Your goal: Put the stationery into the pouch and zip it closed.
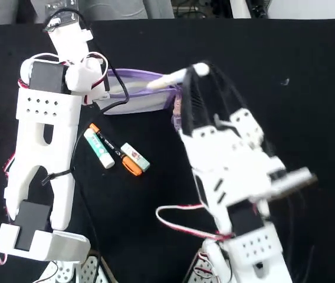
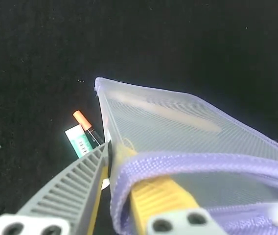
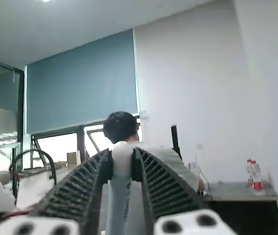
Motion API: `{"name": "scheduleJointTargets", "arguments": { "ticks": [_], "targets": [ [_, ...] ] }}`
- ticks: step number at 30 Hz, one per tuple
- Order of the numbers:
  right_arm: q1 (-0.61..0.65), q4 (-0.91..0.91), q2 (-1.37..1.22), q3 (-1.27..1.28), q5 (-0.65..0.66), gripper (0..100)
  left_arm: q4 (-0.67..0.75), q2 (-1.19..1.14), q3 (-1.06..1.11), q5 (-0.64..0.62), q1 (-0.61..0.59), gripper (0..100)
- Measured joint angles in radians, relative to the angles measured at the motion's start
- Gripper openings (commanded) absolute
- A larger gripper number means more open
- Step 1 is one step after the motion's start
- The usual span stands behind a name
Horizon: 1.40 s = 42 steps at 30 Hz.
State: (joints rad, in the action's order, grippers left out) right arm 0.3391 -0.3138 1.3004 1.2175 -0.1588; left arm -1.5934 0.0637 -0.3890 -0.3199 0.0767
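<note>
High view — left gripper [image 2: 113, 152] clamps the edge of the purple mesh pouch [image 1: 137, 97], right gripper [image 3: 122, 156] closed on a white pen-like stick [image 1: 172, 78] over it; glue stick [image 1: 98, 148], orange marker [image 1: 115, 151] and eraser [image 1: 135, 157] lie nearby on the black table [image 1: 309, 118].

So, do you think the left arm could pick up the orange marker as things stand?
Probably not yet: the left gripper is shut on the pouch at its purple rim, so it would have to let go first. The orange marker itself lies uncovered on the table nearby.
</note>
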Motion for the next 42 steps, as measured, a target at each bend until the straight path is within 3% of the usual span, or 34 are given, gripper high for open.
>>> {"name": "scheduleJointTargets", "arguments": {
  "ticks": [10, 17, 25, 30, 37, 42],
  "targets": [
    [0.038, -0.017, -0.176, 0.104, -0.006, 2.1, 0.000, 0.000, 0.000, 0.000, 0.000, 3],
    [0.155, -0.017, -0.318, 0.106, -0.006, 27.6, 0.000, 0.000, 0.000, 0.000, -0.008, 3],
    [0.155, 0.003, -0.321, 0.106, -0.005, 28.2, 0.034, -0.002, 0.003, 0.002, -0.089, 3],
    [0.155, 0.207, -0.207, 0.086, -0.005, 28.1, 0.077, -0.005, 0.005, 0.011, -0.176, 3],
    [0.180, 0.690, -0.138, -0.107, 0.055, 21.1, 0.129, -0.006, 0.006, 0.012, -0.308, 3],
    [0.196, 0.813, -0.218, -0.124, 0.064, 20.1, 0.155, -0.008, 0.006, 0.012, -0.364, 3]
  ]
}}
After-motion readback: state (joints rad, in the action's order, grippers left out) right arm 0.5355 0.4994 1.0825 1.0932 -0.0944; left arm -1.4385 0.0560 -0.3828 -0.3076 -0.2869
